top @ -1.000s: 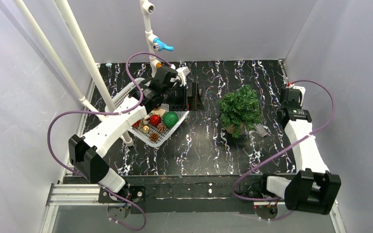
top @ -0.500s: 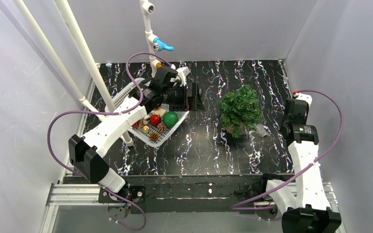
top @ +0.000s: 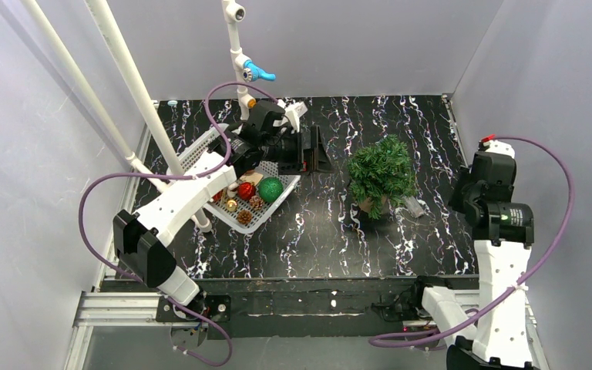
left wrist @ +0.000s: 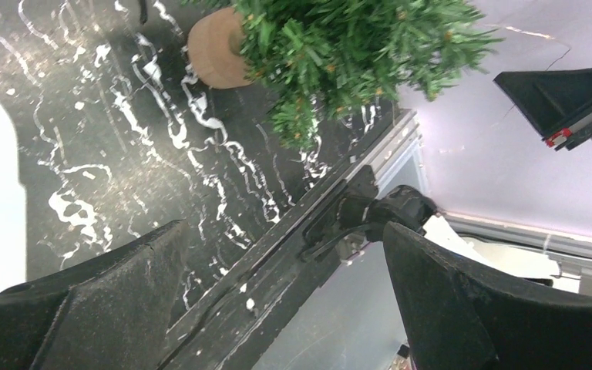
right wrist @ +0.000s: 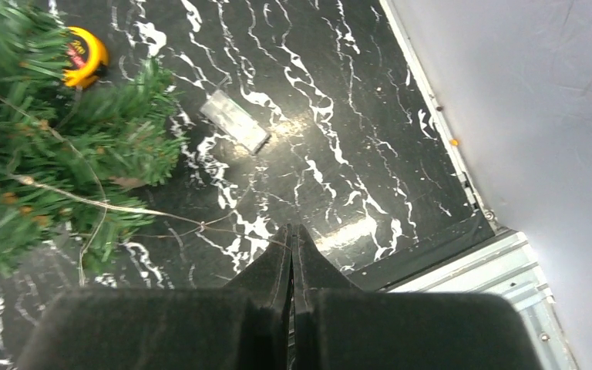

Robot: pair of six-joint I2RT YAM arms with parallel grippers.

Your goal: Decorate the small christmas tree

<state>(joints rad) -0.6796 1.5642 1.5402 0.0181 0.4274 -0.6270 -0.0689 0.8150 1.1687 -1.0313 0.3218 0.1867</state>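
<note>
Beside the small christmas tree (top: pixel 383 173) standing right of mid-table, with the right gripper (right wrist: pixel 291 231) pinched shut on what looks like a thin wire (right wrist: pixel 200 227), we should draw it gently around the branches without toppling the tree, while the left gripper (top: pixel 314 153) hangs spread wide over the basket (top: pixel 277 204).

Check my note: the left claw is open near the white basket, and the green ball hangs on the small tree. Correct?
No. The top external view shows the green ball lying in the white basket, not hanging on the small christmas tree. The left claw is indeed open near the basket.
</note>
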